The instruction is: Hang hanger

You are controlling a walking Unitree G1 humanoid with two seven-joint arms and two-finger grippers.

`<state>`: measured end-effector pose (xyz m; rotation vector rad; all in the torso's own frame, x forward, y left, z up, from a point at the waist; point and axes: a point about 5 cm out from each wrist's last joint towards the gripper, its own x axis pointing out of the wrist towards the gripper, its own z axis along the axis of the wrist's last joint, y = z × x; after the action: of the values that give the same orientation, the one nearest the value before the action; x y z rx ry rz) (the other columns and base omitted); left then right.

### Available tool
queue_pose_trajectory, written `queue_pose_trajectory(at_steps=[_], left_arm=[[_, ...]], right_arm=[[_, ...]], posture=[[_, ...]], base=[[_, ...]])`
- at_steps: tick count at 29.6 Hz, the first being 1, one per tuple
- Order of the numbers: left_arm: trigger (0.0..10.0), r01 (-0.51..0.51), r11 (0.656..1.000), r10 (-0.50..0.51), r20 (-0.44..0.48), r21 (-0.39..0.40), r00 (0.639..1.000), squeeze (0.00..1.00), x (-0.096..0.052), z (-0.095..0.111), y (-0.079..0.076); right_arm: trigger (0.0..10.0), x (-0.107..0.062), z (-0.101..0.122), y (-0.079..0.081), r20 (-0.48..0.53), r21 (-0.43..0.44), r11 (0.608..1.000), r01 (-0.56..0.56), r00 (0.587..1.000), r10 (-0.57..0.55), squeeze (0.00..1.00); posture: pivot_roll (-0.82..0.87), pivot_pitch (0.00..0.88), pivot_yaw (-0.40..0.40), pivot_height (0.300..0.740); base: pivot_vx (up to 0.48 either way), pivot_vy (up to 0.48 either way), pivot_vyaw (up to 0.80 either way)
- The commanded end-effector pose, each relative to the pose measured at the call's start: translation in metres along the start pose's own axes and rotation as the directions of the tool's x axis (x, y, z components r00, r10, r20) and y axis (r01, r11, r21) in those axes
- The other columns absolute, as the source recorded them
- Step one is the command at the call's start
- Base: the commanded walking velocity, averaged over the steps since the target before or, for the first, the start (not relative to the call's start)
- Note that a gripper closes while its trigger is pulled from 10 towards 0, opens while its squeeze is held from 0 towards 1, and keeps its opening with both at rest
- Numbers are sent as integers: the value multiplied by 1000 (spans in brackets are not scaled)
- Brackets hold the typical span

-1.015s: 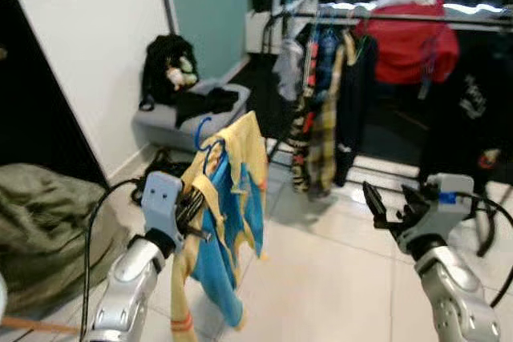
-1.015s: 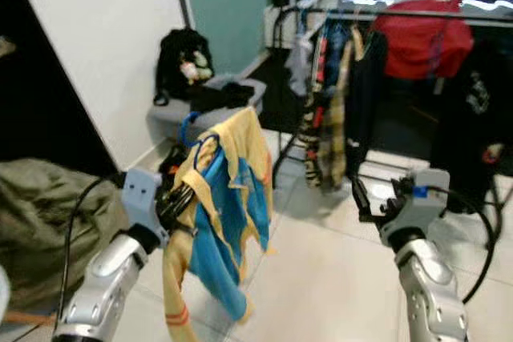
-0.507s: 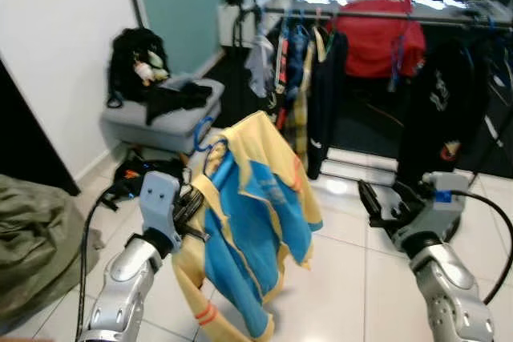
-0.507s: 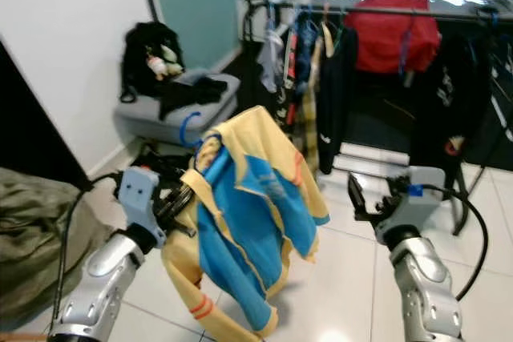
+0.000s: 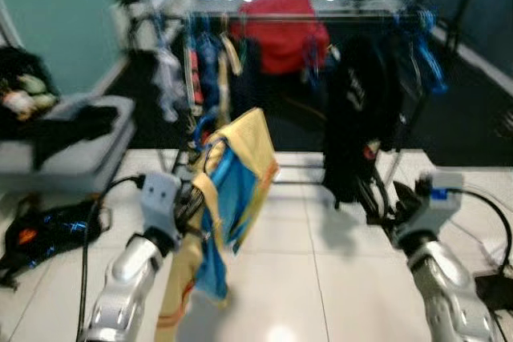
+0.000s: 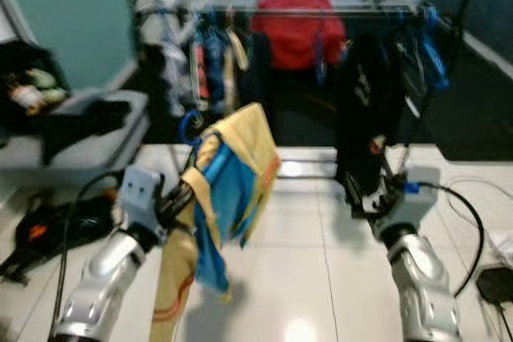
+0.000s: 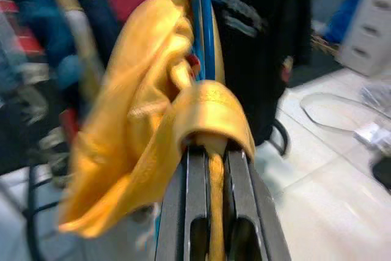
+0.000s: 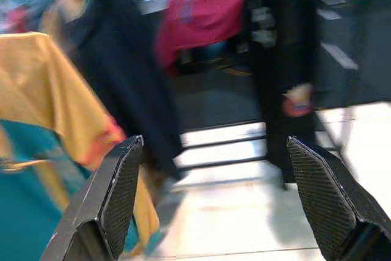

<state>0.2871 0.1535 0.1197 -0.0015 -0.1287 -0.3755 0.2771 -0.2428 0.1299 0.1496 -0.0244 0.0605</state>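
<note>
A blue hanger (image 5: 210, 143) carries a yellow and blue shirt (image 5: 230, 198), held up at lower left. My left gripper (image 5: 191, 206) is shut on the hanger and the shirt's collar, which shows between the fingers (image 7: 197, 212) in the left wrist view. The clothes rail (image 5: 304, 15) runs across the back, in front of a red item and loaded with black clothes (image 5: 357, 110) and several other hung items. My right gripper (image 5: 383, 202) is open and holds nothing, raised at lower right in front of the black clothes; its fingers (image 8: 116, 194) stand wide apart in the right wrist view.
A grey bench (image 5: 60, 150) with dark clothes and a bag stands at the left. A black and orange bag (image 5: 40, 230) lies on the white tiled floor (image 5: 321, 278). A cable and a dark object (image 5: 493, 286) lie at far right.
The whole view has swung to the right and now faces the clothes rail more squarely. The shirt has swung in closer to the hanger. Both grippers keep their hold and have swung round with the view.
</note>
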Motion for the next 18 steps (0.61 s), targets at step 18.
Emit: queue_pose_trajectory(at_steps=[18], left_arm=[[10000,63,998,-63,95,7,993,0,10,25,-25]], right_arm=[[10000,-1,0,0,2,4,1000,1,1000,-1,0]], posture=[[-93,0,27,740]], base=[[480,0,0]])
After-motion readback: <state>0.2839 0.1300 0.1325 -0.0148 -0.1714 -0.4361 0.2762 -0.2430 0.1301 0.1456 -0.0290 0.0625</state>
